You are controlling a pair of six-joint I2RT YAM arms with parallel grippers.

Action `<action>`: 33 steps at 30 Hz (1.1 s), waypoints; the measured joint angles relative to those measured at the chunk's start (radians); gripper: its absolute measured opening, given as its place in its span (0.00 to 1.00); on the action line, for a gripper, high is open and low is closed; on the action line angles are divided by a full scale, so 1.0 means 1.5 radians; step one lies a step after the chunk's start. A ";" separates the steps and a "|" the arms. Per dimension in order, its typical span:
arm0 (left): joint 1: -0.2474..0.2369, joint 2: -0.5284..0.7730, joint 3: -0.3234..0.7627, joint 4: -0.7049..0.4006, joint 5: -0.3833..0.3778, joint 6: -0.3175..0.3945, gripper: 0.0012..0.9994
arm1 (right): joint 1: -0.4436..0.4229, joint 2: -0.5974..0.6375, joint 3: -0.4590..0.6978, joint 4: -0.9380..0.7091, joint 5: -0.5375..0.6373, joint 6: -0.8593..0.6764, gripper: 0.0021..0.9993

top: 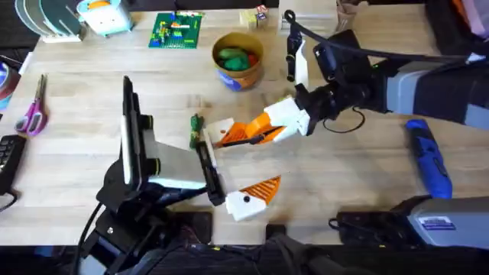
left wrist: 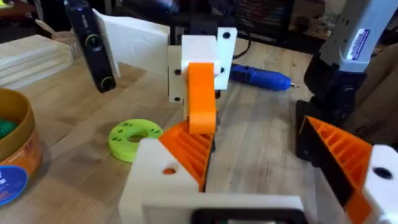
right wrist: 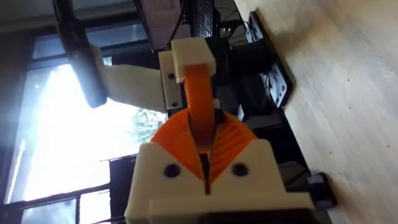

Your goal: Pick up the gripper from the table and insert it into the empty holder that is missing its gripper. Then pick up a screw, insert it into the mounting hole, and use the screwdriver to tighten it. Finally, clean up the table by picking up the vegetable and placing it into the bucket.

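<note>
My right gripper (top: 258, 128) (right wrist: 204, 155) reaches in from the right and is shut on the orange gripper (top: 243, 136) (right wrist: 199, 106). The piece's far end sits at the white holder (top: 220, 127) (right wrist: 186, 56), which is one finger mount of my left claw. My left gripper (top: 241, 162) (left wrist: 267, 168) is open, and its other finger (top: 258, 192) carries an orange tip. The dark-green vegetable (top: 195, 126) lies just left of the holder. The tan bucket (top: 233, 78) (left wrist: 15, 168) stands behind with bright toy foods inside. The blue screwdriver (top: 428, 156) (left wrist: 258, 76) lies at the right. The screw is out of view.
A lime-green disc (left wrist: 134, 137) lies on the table near the bucket. Purple scissors (top: 33, 107) lie at the left edge, and a green brick plate (top: 177, 30) sits at the back. The black base of my right arm stands along the front right.
</note>
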 joint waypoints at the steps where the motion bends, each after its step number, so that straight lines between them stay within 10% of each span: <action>1: 0.000 0.000 0.000 0.000 0.005 0.000 0.99 | 0.001 0.006 0.000 0.011 -0.004 0.001 0.01; 21: 0.010 0.000 0.000 0.000 -0.022 -0.007 0.99 | 0.025 0.035 -0.001 0.204 0.026 0.157 0.01; 33: 0.009 0.000 0.000 0.001 -0.039 -0.026 0.99 | 0.025 0.035 0.000 0.206 0.038 0.164 0.17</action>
